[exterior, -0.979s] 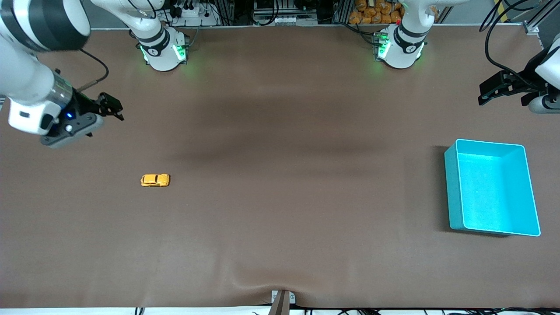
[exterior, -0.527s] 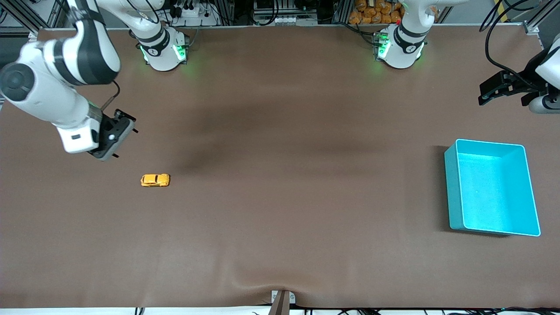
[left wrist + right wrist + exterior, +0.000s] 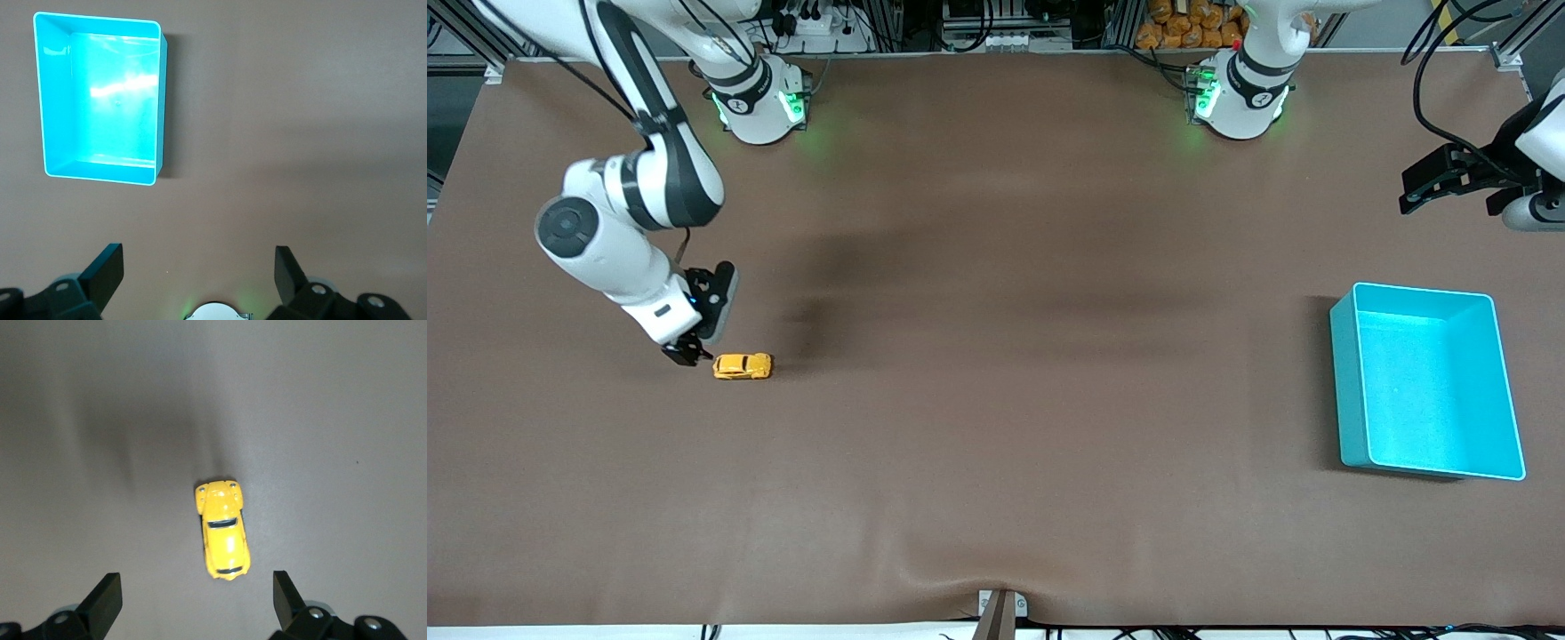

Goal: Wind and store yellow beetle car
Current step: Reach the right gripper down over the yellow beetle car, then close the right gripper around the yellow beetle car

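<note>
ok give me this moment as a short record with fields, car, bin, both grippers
car: yellow beetle car on the table toward the right arm's end, wheels down
bin: turquoise bin toward the left arm's end, nothing in it
right gripper: open, coming down toward the car, not touching it
left gripper: open, waiting past the bin's end of the table

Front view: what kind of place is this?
Likely a robot lab bench: two arm bases bolted along a brown-covered table, cables and aluminium framing at its edge, and only a toy car and a turquoise bin laid out.
</note>
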